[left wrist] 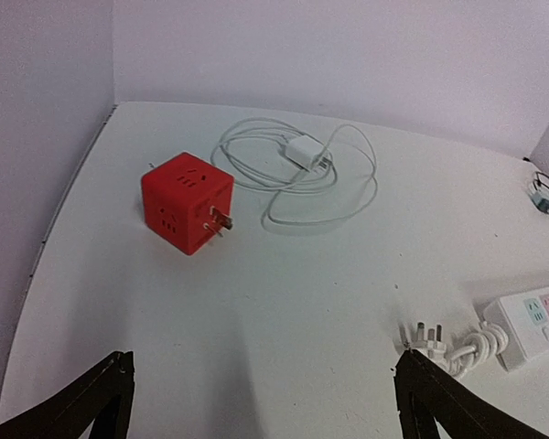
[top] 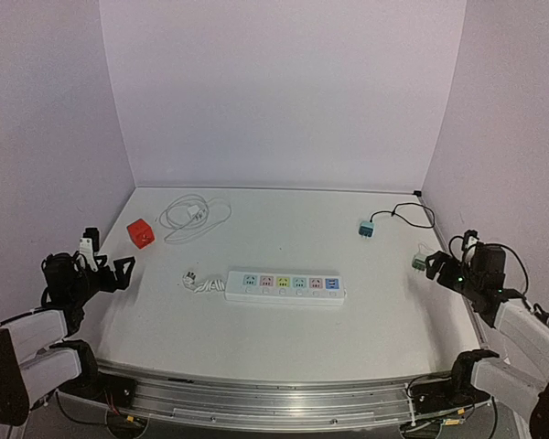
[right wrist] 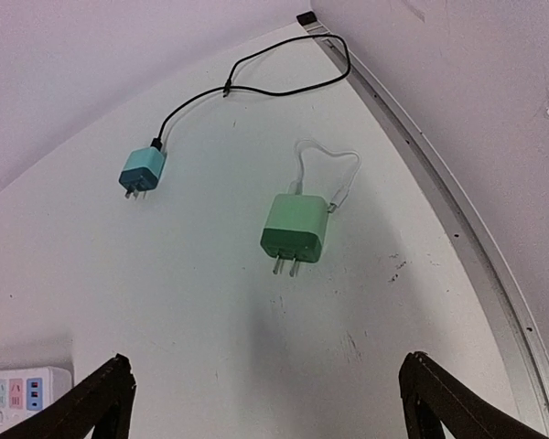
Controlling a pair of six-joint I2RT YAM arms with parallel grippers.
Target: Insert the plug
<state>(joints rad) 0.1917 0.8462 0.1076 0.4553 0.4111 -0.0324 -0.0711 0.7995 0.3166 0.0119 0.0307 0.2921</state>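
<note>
Green plug [right wrist: 293, 229] — just ahead of right gripper [right wrist: 265, 389], prongs facing it; left gripper [left wrist: 261, 389] far off — both spread wide, empty.

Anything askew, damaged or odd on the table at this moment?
Nothing stands out. The power strip lies flat with no plug in it, its own cord bundled at its left end. The red cube adapter, white charger, blue charger and green charger all lie loose on the table, none visibly damaged.
</note>
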